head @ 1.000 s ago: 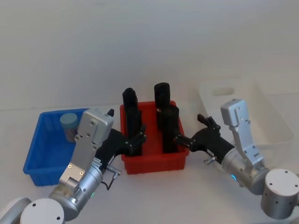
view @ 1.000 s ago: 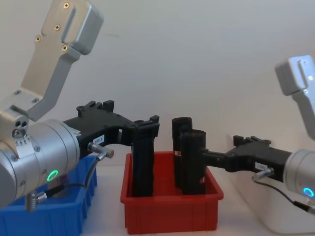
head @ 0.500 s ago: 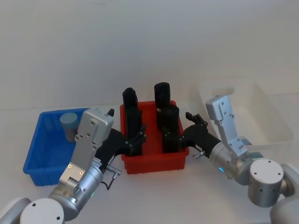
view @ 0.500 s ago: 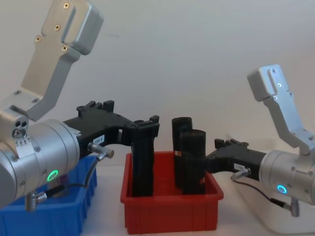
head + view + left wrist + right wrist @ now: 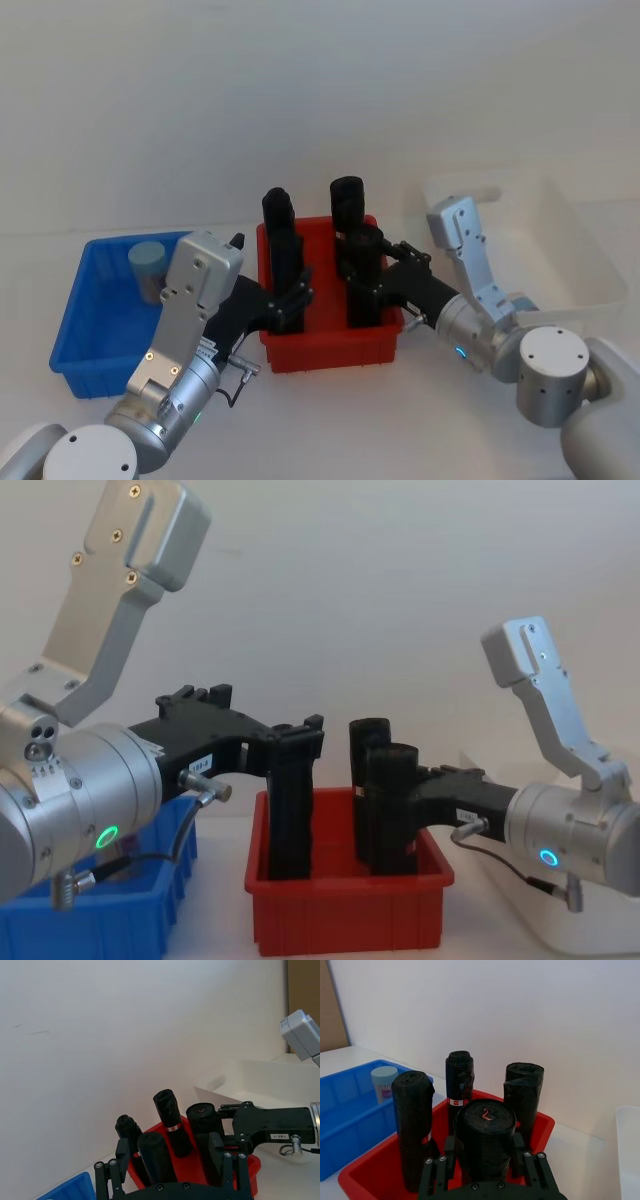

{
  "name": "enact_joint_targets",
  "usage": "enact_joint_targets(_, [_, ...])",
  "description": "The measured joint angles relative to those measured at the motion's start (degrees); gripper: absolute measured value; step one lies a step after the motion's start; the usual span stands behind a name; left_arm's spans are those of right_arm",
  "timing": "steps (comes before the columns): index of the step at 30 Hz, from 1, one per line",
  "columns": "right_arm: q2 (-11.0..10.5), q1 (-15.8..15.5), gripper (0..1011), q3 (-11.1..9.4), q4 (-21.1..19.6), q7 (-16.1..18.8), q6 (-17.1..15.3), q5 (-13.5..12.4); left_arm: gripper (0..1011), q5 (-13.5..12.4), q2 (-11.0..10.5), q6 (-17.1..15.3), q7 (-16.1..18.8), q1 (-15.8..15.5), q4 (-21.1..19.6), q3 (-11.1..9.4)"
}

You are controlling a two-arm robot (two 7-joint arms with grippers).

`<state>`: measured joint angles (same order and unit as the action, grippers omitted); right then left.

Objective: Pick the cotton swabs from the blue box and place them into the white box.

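Observation:
One cotton swabs jar (image 5: 148, 268) with a pale blue lid stands upright in the far corner of the blue box (image 5: 70, 335) at the left; the right wrist view has it too (image 5: 384, 1081). The white box (image 5: 590, 270) sits at the right. My right gripper (image 5: 368, 290) reaches left from the white box's side into the red bin. It is closing, its fingers (image 5: 450, 1147) close on either side of the front right black roll (image 5: 485, 1125). My left gripper (image 5: 290, 300) is open just short of the front left black roll (image 5: 155, 1152), to the right of the blue box.
A red bin (image 5: 330, 352) stands between the two boxes and holds several tall upright black rolls (image 5: 347, 205). Both arms crowd its front corners. A white wall rises behind the table. Bare tabletop lies in front of the bins.
My right arm has swung left from beside the white box, so its gripper now sits around the front right black roll. The left arm and the jar have not moved.

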<state>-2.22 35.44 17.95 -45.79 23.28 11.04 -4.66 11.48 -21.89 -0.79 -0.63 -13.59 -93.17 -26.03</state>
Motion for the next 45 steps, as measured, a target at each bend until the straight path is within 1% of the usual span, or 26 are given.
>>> enact_joint_targets(2, [0.2,0.5,677,0.0,0.8,0.2,0.3,-0.1,1004,0.0,0.0,0.0,0.0,0.0,0.0,0.0])
enact_joint_targets(5, [0.6,1.3,552,0.0,2.4,0.5,1.0,-0.3,1004,0.0,0.0,0.0,0.0,0.0,0.0,0.0])
enact_joint_targets(6, [0.6,1.5,552,0.0,2.7,0.6,1.1,-0.4,1004,0.0,0.0,0.0,0.0,0.0,0.0,0.0])
enact_joint_targets(7, [0.7,1.7,513,0.1,3.0,0.6,1.3,-0.5,1004,0.0,0.0,0.0,0.0,0.0,0.0,0.0])
enact_joint_targets(11, [0.8,1.8,484,0.0,3.2,0.7,1.6,-0.9,1004,0.0,0.0,0.0,0.0,0.0,0.0,0.0])
enact_joint_targets(14, [0.7,1.6,474,0.0,2.5,0.6,1.6,-1.3,1004,0.0,0.0,0.0,0.0,0.0,0.0,0.0])
enact_joint_targets(21, [-0.1,-0.6,451,-0.4,-2.7,0.0,1.0,-2.7,1004,0.0,0.0,0.0,0.0,0.0,0.0,0.0])
enact_joint_targets(23, [-0.5,-1.5,451,-0.5,-5.0,-0.4,0.6,-3.3,1004,0.0,0.0,0.0,0.0,0.0,0.0,0.0])
enact_joint_targets(24, [-0.8,-2.3,451,-0.7,-6.9,-0.7,0.3,-3.7,1004,0.0,0.0,0.0,0.0,0.0,0.0,0.0])
enact_joint_targets(26, [-1.1,-3.0,451,-0.8,-8.6,-0.9,0.1,-4.1,1004,0.0,0.0,0.0,0.0,0.0,0.0,0.0])
enact_joint_targets(27, [-1.5,-3.9,451,-1.0,-10.6,-1.3,-0.1,-4.4,1004,0.0,0.0,0.0,0.0,0.0,0.0,0.0])
enact_joint_targets(29, [-1.8,-4.6,451,-1.1,-12.4,-1.6,-0.4,-4.8,1004,0.0,0.0,0.0,0.0,0.0,0.0,0.0])
enact_joint_targets(30, [-2.2,-5.3,451,-1.2,-14.1,-2.1,-0.5,-5.0,1004,0.0,0.0,0.0,0.0,0.0,0.0,0.0])
enact_joint_targets(31, [-2.2,-5.3,451,-1.2,-14.1,-2.1,-0.5,-5.0,1004,0.0,0.0,0.0,0.0,0.0,0.0,0.0])
enact_joint_targets(34, [-3.0,-7.1,451,-1.6,-18.3,-3.5,-1.0,-5.6,1004,0.0,0.0,0.0,0.0,0.0,0.0,0.0])
enact_joint_targets(36, [-3.4,-7.9,451,-1.8,-20.0,-4.1,-1.1,-5.7,1004,0.0,0.0,0.0,0.0,0.0,0.0,0.0])
enact_joint_targets(37, [-3.7,-8.5,451,-2.0,-21.5,-4.8,-1.2,-5.8,1004,0.0,0.0,0.0,0.0,0.0,0.0,0.0])
enact_joint_targets(41, [-4.5,-9.7,451,-2.4,-24.4,-6.4,-1.5,-5.9,1004,0.0,0.0,0.0,0.0,0.0,0.0,0.0])
enact_joint_targets(42, [-4.8,-10.3,451,-2.7,-25.7,-7.2,-1.7,-5.9,1004,0.0,0.0,0.0,0.0,0.0,0.0,0.0])
enact_joint_targets(45, [-5.6,-11.3,451,-3.3,-28.0,-9.1,-2.0,-6.0,1004,0.0,0.0,0.0,0.0,0.0,0.0,0.0])
